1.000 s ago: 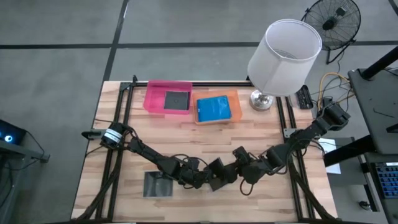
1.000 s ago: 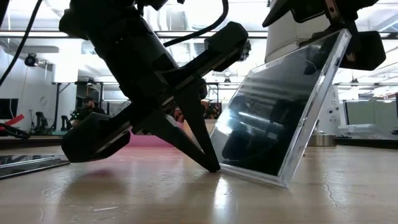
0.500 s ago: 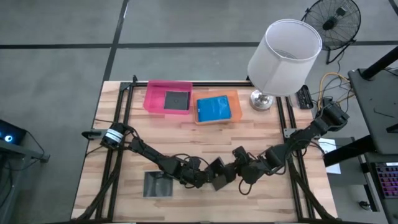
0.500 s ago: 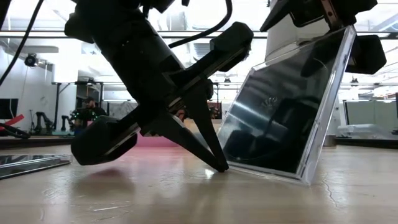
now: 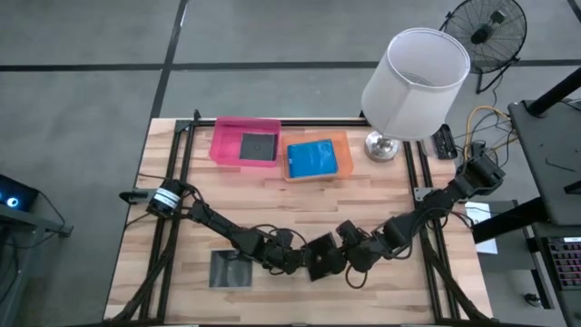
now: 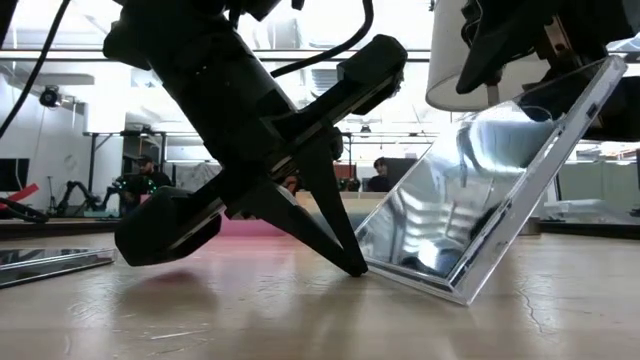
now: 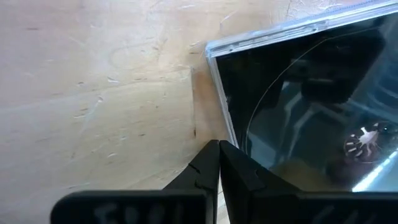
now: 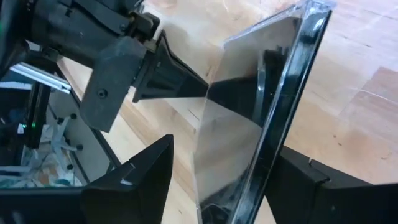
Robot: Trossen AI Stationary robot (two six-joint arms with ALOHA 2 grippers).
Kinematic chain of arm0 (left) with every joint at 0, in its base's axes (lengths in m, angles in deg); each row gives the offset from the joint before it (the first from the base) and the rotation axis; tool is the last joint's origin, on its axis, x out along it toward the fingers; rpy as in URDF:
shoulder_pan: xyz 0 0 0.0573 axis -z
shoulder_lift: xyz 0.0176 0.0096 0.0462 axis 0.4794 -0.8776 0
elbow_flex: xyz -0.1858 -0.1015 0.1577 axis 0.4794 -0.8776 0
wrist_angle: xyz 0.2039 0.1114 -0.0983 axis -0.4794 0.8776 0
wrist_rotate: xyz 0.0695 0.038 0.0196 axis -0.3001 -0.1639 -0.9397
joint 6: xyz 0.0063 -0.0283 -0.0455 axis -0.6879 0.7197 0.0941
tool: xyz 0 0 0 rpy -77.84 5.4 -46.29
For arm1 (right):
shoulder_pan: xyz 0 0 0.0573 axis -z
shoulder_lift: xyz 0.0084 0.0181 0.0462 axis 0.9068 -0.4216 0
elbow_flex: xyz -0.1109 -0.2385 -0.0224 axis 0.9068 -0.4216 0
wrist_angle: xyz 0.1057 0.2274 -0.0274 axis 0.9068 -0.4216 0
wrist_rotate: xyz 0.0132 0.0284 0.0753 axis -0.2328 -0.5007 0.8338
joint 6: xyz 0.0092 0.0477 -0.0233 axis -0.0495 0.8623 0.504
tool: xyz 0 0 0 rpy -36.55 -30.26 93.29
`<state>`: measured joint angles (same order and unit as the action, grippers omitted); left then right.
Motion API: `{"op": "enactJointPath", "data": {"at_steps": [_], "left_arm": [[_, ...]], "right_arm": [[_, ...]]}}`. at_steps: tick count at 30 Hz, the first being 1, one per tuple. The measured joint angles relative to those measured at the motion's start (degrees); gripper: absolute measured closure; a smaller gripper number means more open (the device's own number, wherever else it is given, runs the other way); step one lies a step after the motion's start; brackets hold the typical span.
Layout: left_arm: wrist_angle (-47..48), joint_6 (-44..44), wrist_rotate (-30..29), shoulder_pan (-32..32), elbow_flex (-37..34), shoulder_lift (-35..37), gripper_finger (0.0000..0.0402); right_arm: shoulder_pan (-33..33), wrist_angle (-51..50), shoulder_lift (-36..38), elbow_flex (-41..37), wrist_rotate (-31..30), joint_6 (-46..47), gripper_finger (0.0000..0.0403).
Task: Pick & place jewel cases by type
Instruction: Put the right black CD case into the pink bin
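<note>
**A:** Since a second ago the dark jewel case (image 6: 480,210) has leaned further back. It stood steeply on edge; now it slopes lower, its top edge carried away from the left gripper (image 6: 345,262), and the right gripper (image 5: 349,257) has moved slightly away from the left one.

**B:** Where does the case sit now?

**A:** Tilted on its bottom edge on the table (image 5: 381,200), right at the left gripper's tip. That gripper is pinched shut to a wedge, its point against the case's lower edge, bracing it.

**B:** And the right one?

**A:** Its fingers (image 8: 143,171) straddle the raised top edge, one on each face, part-way open. Whether they actually clamp the case yet I cannot tell; the pads stand just off the plastic in the right wrist view.

**B:** So what does the next move turn on?

**A:** The case lies between the right fingers, its flat faces toward them and its thin edge up. The right arm is the one placed to lift. I'd judge it only needs to close and raise, then carry it to the pink tray (image 5: 227,136), well beyond the left gripper, where another dark case (image 5: 258,146) lies.
</note>
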<state>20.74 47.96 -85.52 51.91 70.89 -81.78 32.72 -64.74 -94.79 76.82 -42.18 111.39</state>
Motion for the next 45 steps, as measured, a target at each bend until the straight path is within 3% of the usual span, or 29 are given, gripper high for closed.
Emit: {"op": "enactJointPath", "data": {"at_steps": [19, 45], "left_arm": [[0.0, -0.3, 0.1, 0.0, 0.0, 0.0, 0.0401], [0.1, -6.5, 2.0, -0.3, -0.1, 0.7, 0.0401]], "right_arm": [[0.0, -0.6, 0.0, 0.0, 0.6, -0.2, 0.0324], [0.0, -2.6, 0.1, 0.0, 1.7, 0.0, 0.0344]]}}
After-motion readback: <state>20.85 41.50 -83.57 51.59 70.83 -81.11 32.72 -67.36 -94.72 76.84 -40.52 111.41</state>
